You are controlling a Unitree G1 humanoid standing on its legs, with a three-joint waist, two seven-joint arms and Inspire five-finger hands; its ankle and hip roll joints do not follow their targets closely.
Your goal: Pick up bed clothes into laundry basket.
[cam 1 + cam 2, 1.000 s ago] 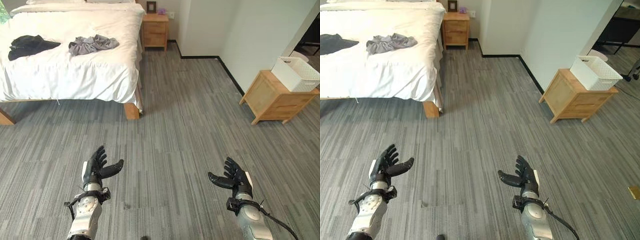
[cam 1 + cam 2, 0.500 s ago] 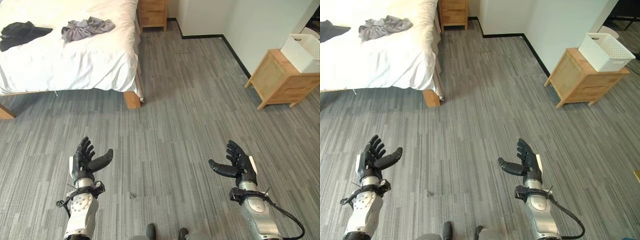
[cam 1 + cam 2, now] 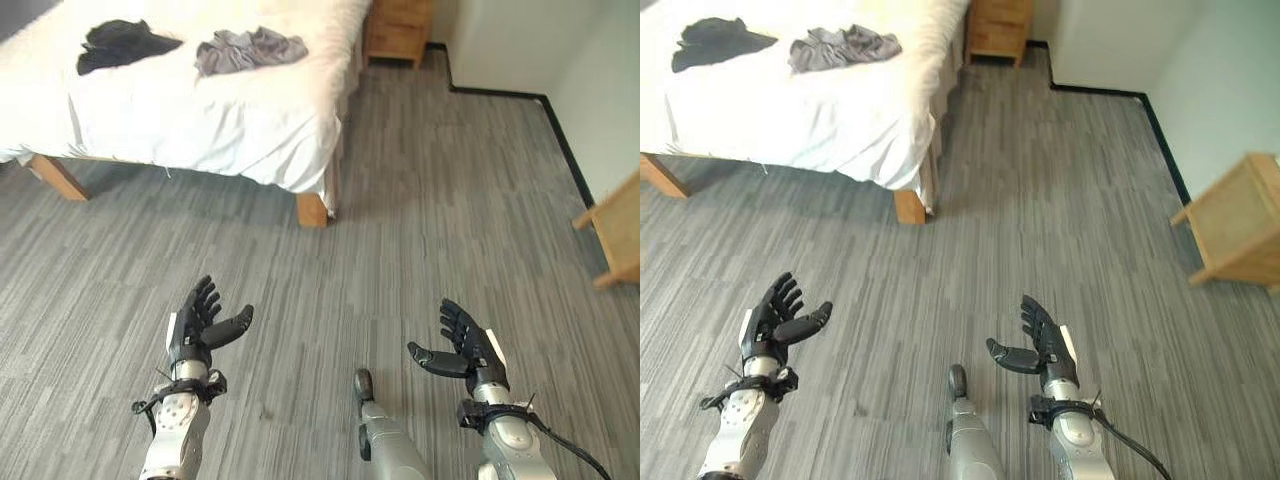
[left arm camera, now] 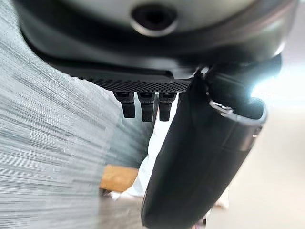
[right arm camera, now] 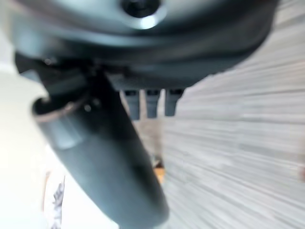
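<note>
Swung leftward since the earlier frames, by the camera and not by the things: white-sheeted bed (image 3: 200, 110) now across the upper left of the head views, white basket on its cabinet gone out of frame at right, light wooden cabinet (image 3: 1245, 225) cut by the right edge

Both arms raised low in front over grey striped carpet floor (image 3: 420, 230), much as before. Left hand (image 3: 197, 325) with fingers straight and spread, thumb out, holding nothing. Right hand (image 3: 462, 343) likewise splayed and empty, palm turned inward. Same reading from the wrist views: straight fingertips, nothing between them and the thumb

On the bed, well apart from both hands: crumpled grey garment (image 3: 250, 48) near the middle of the mattress, and black garment (image 3: 125, 42) just beside it toward the far left. Neither touched. Small wooden nightstand (image 3: 400, 28) past the bed's far corner, against the wall

Judged from this: task barely begun. Nothing picked up, nothing in any basket. Left to do: close the gap to the bed, take up the grey and the black pieces, carry them to the laundry basket and drop them in
</note>
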